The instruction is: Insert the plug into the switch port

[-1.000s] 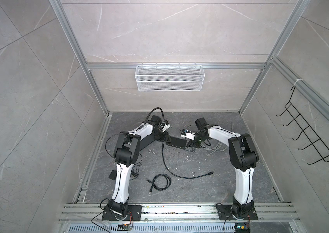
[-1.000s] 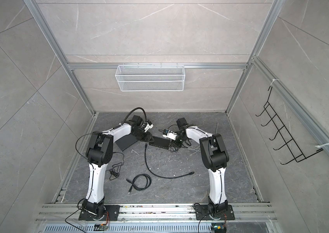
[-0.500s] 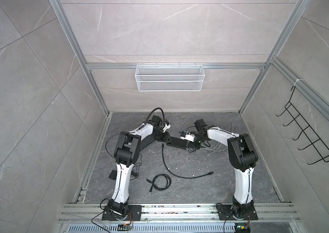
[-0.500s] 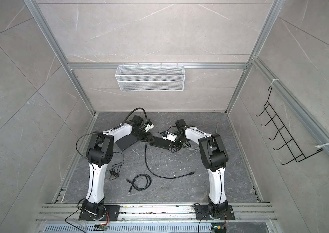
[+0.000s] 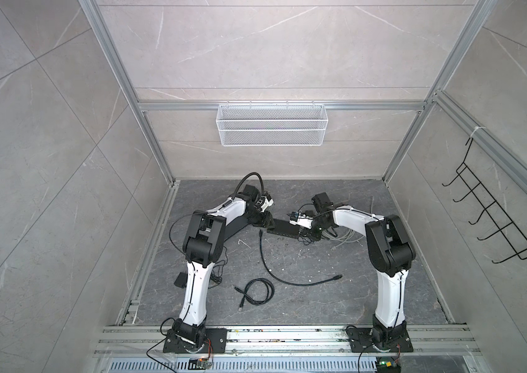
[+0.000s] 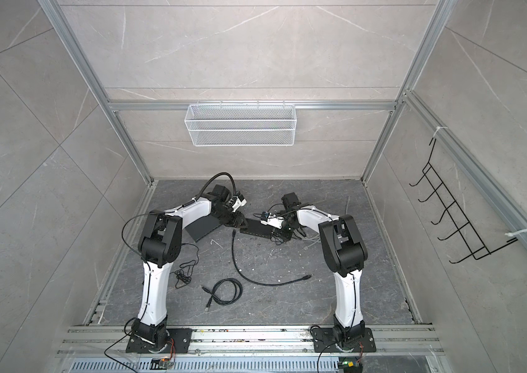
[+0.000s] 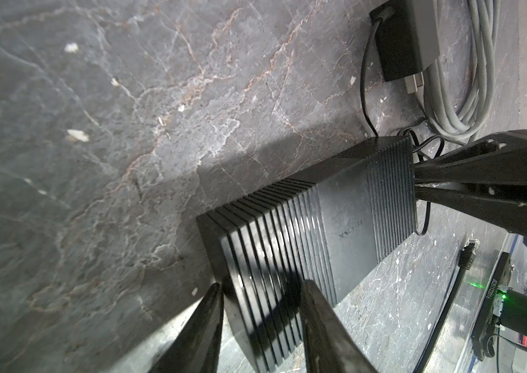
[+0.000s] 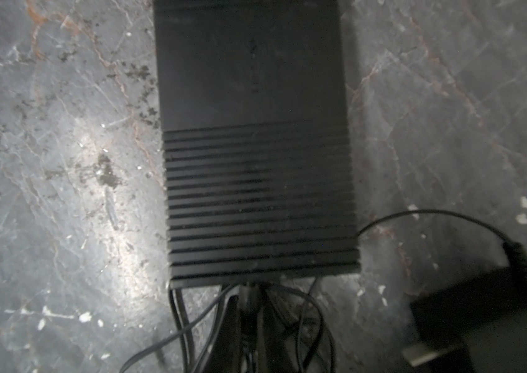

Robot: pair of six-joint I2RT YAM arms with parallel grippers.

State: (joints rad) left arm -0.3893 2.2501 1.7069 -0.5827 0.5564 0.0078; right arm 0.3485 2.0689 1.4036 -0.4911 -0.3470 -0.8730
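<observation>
The black ribbed switch (image 5: pixel 283 227) (image 6: pixel 255 227) lies on the floor between my two grippers. In the left wrist view the left gripper (image 7: pixel 262 284) has its fingers on either side of the switch (image 7: pixel 304 239) at one end, part open. At the opposite end the right gripper (image 7: pixel 415 183) presses against the switch's edge. In the right wrist view the right gripper (image 8: pixel 251 290) is shut on a dark plug (image 8: pixel 249 303) with thin black cords around it, right at the switch (image 8: pixel 255 161). The port itself is hidden.
A black power adapter (image 7: pixel 397 48) (image 8: pixel 481 323) and a grey cable bundle (image 7: pixel 456 97) (image 5: pixel 346 235) lie beside the right gripper. A loose black network cable (image 5: pixel 265 258) and a coiled cable (image 5: pixel 255 292) lie nearer the front. A flat black box (image 5: pixel 236 227) sits under the left arm.
The right gripper has closed its jaws and shifted slightly left, up against the switch's end. The left gripper has kept its opening and place.
</observation>
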